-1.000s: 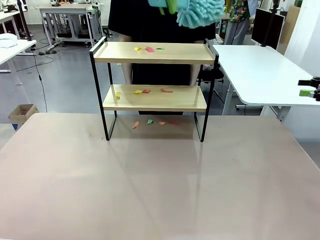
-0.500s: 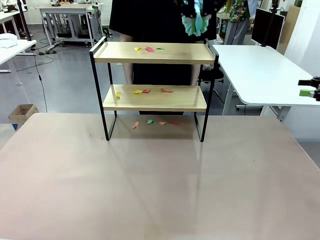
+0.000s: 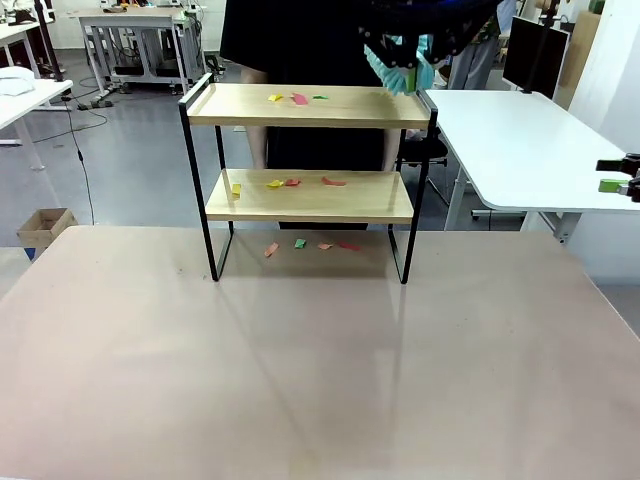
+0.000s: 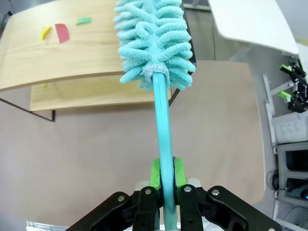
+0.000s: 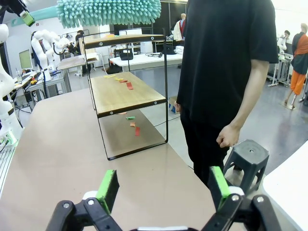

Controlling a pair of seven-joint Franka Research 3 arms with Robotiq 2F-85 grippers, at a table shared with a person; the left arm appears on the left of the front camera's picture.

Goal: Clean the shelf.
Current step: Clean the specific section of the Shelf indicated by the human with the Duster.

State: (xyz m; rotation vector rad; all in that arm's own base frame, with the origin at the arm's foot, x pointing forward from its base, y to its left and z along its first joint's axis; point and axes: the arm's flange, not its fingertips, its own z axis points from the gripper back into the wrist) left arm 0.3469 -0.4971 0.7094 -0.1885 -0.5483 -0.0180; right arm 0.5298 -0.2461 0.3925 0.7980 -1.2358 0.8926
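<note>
The shelf (image 3: 310, 120) stands at the table's far side, two wooden boards in a black frame. Coloured paper scraps (image 3: 298, 98) lie on its top board, more scraps (image 3: 290, 182) on the lower board and several on the table beneath it. My left gripper (image 4: 163, 173) is shut on the handle of a teal fluffy duster (image 4: 154, 43), whose head hovers just above the right end of the top board (image 4: 72, 53). From the front, that gripper (image 3: 410, 62) and duster (image 3: 400, 78) hang over the shelf's right corner. My right gripper (image 5: 163, 187) is open and holds nothing, off to the table's right (image 3: 620, 182).
A person in a black shirt (image 3: 290, 40) stands right behind the shelf, one hand (image 5: 226, 137) hanging down. A white table (image 3: 520, 150) is at the right, a grey stool (image 5: 248, 154) beside it, a cardboard box (image 3: 45, 225) on the floor left.
The left gripper has brought the duster down from the top of the picture to just above the top board's right end. The right arm and the scraps have not moved.
</note>
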